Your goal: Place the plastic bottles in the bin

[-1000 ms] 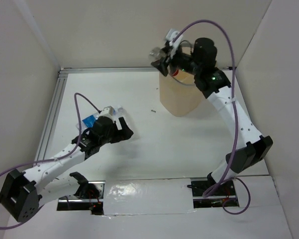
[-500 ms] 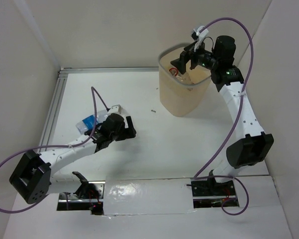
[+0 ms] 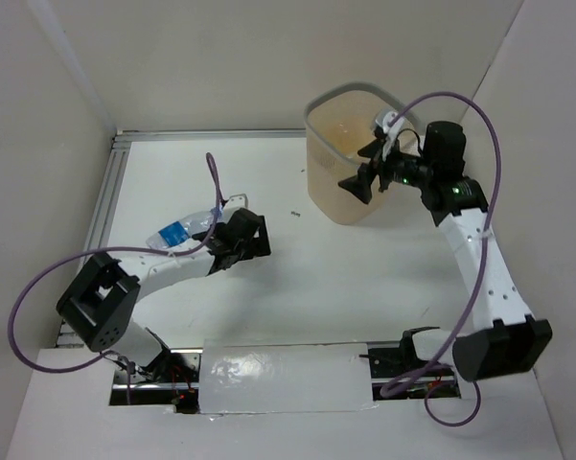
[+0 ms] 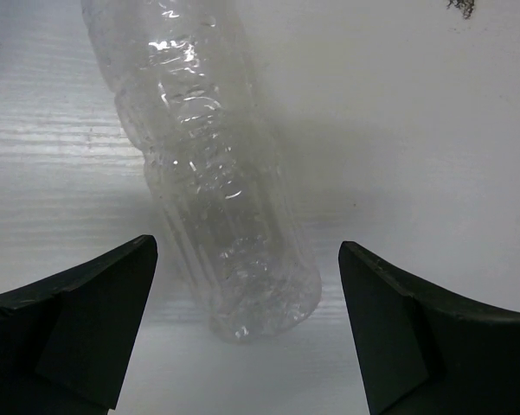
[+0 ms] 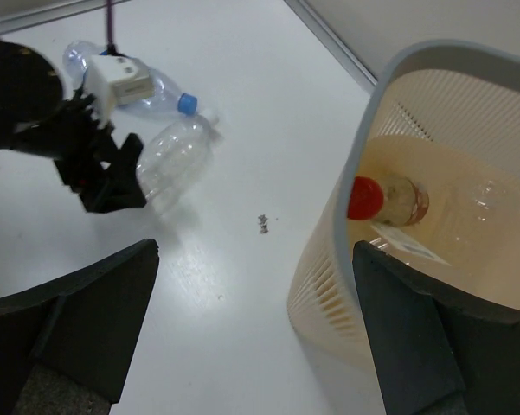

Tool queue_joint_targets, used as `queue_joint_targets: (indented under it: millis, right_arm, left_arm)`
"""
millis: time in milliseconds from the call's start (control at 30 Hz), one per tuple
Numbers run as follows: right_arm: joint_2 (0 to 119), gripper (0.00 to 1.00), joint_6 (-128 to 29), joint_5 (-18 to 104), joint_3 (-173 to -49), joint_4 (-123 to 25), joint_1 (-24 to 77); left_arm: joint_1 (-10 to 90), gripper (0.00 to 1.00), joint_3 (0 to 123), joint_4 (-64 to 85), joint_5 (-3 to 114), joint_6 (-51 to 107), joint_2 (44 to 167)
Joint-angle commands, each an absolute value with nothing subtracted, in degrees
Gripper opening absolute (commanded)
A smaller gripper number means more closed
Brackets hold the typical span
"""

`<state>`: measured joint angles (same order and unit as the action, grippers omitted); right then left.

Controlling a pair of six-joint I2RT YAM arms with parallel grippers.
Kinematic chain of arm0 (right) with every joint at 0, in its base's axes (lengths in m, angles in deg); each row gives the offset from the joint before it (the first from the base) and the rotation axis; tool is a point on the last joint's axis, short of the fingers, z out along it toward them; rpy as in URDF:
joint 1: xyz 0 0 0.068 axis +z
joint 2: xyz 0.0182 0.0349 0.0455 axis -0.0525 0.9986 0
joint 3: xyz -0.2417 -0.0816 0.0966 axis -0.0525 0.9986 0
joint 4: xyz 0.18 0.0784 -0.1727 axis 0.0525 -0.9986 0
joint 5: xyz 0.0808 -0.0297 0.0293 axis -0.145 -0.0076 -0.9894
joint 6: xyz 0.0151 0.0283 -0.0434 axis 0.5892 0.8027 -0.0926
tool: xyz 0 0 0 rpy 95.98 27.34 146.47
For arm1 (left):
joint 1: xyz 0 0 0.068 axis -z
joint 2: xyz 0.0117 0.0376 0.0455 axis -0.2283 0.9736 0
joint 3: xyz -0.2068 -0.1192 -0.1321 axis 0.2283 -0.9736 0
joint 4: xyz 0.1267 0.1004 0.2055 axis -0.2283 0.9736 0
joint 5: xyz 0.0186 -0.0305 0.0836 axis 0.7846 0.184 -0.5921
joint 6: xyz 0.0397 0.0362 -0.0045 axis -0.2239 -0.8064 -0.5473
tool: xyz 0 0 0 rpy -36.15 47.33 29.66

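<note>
While a red-capped bottle (image 5: 400,201) and seemingly another already lie inside the bin (image 3: 328,196) near the far right corner of the desk (image 3: 307,287), two more lie out toward the left edge: a clear bottle (image 4: 225,190) and a blue-capped bottle (image 5: 164,93). The left gripper (image 4: 247,259) is spread wide around the clear bottle's end, not yet clamping it, and the right gripper (image 3: 362,184), released and empty, hangs just beside the bin.

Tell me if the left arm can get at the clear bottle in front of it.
Probably yes: the left claw is open, and the bottle lies right before it with nothing between.
</note>
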<state>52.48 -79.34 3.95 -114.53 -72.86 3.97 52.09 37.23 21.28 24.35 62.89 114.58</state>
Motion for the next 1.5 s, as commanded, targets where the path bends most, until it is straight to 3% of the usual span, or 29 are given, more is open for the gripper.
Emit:
queue_joint_targets:
  millis: [0,167,300,433,567,767,933,967,1033,1067,1167,1467]
  right_arm:
    - [44.4,1.00,-85.2,1.7,-111.1,-76.5,4.3]
    - [34.6,1.00,-85.7,2.9,-104.2,-78.7,1.6]
    - [30.6,1.00,-85.7,1.6,-101.2,-80.6,-0.5]
    - [28.8,1.00,-85.7,-0.5,-100.1,-83.1,-2.7]
    - [28.1,1.00,-87.0,-2.9,-98.2,-85.0,-4.3]
    - [26.2,1.00,-100.3,-6.7,-97.1,-96.1,-6.2]
    - [24.3,0.77,-114.1,-7.3,-93.5,-110.4,-6.2]
    - [24.3,0.62,-116.8,-6.7,-91.3,-111.3,-6.2]
    - [22.7,0.43,-117.5,-5.5,-88.9,-111.9,-6.2]
    - [22.1,0.21,-118.0,-5.5,-87.8,-111.9,-6.2]
    - [20.7,0.00,-115.1,-2.7,-85.4,-108.8,-6.2]
    - [21.9,0.01,-116.0,-2.4,-84.4,-106.6,-6.2]
  left_arm:
    - [52.7,0.99,41.2,20.4,20.7,62.3,118.4]
    - [53.2,0.99,45.5,23.8,18.2,63.4,126.0]
    - [53.7,0.93,46.2,23.8,18.0,63.4,128.6]
    - [53.7,0.78,46.2,23.2,19.8,63.4,128.6]
    - [53.7,0.50,46.2,22.6,21.3,62.4,126.8]
    - [57.6,0.33,47.6,22.0,24.9,59.4,119.1]
    - [60.7,0.28,51.4,16.9,28.5,56.2,109.6]
    - [61.3,0.27,53.8,15.8,29.9,55.1,109.0]
    - [61.8,0.25,57.1,15.1,31.5,53.5,109.0]
    - [61.8,0.25,60.6,15.1,33.4,51.9,109.0]
    - [61.8,0.22,67.6,12.0,36.6,49.9,111.7]
    - [62.3,0.22,88.7,3.0,47.9,48.3,126.3]
